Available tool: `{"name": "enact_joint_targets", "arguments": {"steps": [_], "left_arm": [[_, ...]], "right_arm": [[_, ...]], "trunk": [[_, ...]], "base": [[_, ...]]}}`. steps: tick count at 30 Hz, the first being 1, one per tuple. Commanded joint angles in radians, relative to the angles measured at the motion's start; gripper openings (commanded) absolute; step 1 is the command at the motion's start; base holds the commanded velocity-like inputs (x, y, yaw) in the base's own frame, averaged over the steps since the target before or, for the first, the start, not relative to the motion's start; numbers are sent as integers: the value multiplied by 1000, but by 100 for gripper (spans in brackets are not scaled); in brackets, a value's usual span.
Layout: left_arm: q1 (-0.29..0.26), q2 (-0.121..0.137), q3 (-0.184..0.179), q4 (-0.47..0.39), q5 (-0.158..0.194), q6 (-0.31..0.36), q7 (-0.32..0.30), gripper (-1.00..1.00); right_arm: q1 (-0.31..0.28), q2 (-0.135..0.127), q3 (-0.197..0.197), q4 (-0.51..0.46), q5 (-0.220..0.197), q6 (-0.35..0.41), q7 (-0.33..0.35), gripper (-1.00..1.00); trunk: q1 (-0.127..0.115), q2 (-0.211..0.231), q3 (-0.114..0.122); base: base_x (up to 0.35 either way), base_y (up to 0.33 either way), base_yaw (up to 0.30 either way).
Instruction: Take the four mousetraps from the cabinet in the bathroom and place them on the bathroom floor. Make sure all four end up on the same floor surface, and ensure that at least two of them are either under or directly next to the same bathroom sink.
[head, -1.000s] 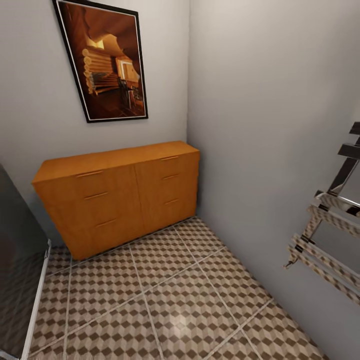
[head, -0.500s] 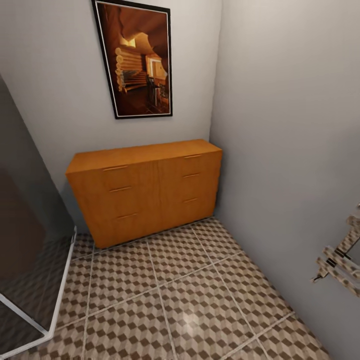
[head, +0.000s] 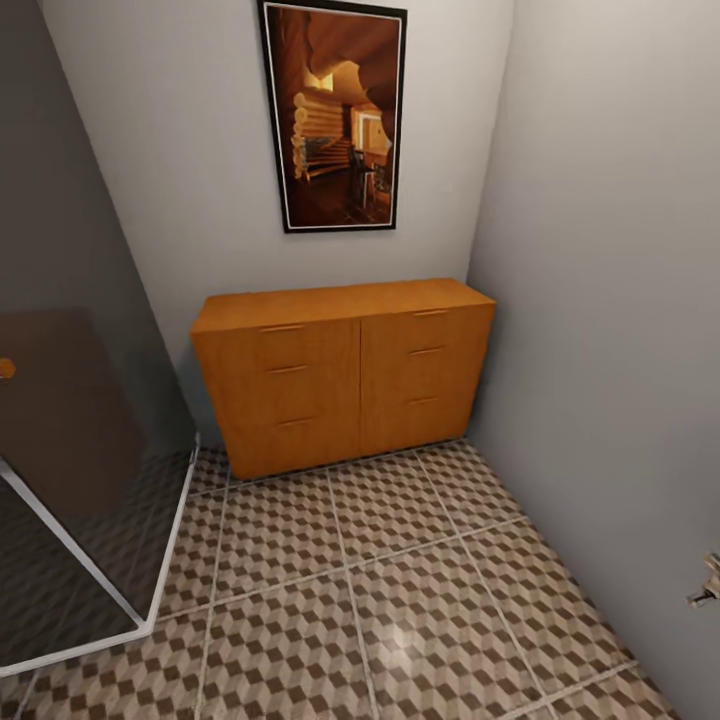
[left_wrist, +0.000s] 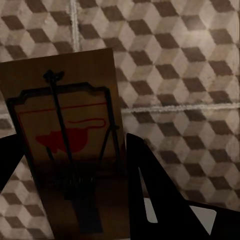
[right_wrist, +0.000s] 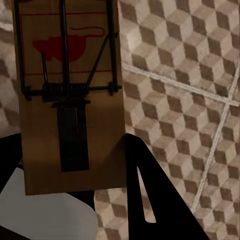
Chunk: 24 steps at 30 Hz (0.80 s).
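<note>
Both grippers are clamping mousetraps: left gripper (left_wrist: 75, 170) gripping one mousetrap (left_wrist: 67, 140), right gripper (right_wrist: 72, 175) another (right_wrist: 70, 95), above the cube-patterned bathroom floor (head: 400, 580). Cabinet (head: 345, 375) is standing at 12 o'clock, drawers closed. Likely carrying; next is lowering both beside a sink.

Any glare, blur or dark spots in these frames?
Head view: sharp, one soft glare patch on the floor, glass panel dims what's behind it. Left wrist view: dim, soft; mousetrap print still readable. Right wrist view: brighter, trap crisp; tool fingers pure black silhouettes.
</note>
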Motion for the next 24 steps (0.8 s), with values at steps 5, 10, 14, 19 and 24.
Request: {"name": "enact_joint_targets", "arguments": {"steps": [5,10,14,19,24], "left_arm": [[0,0,-8,0,2,-1,4,-100],[0,1,-7,0,2,-1,4,-100],[0,2,-7,0,2,-1,4,-100],[0,2,-7,0,2,-1,4,-100],[0,2,-7,0,2,-1,4,-100]], "right_arm": [[0,0,8,0,-11,-3,-2,-100],[0,0,8,0,-11,-3,-2,-100],[0,0,8,0,-11,-3,-2,-100],[0,1,8,0,-12,-3,-2,-100],[0,1,8,0,-12,-3,-2,-100]], "trunk": [[0,0,-3],[0,0,-5],[0,0,-7],[0,0,-9],[0,0,-11]], "base": [[0,0,283],[0,0,284],[0,0,284],[0,0,284],[0,0,284]]}}
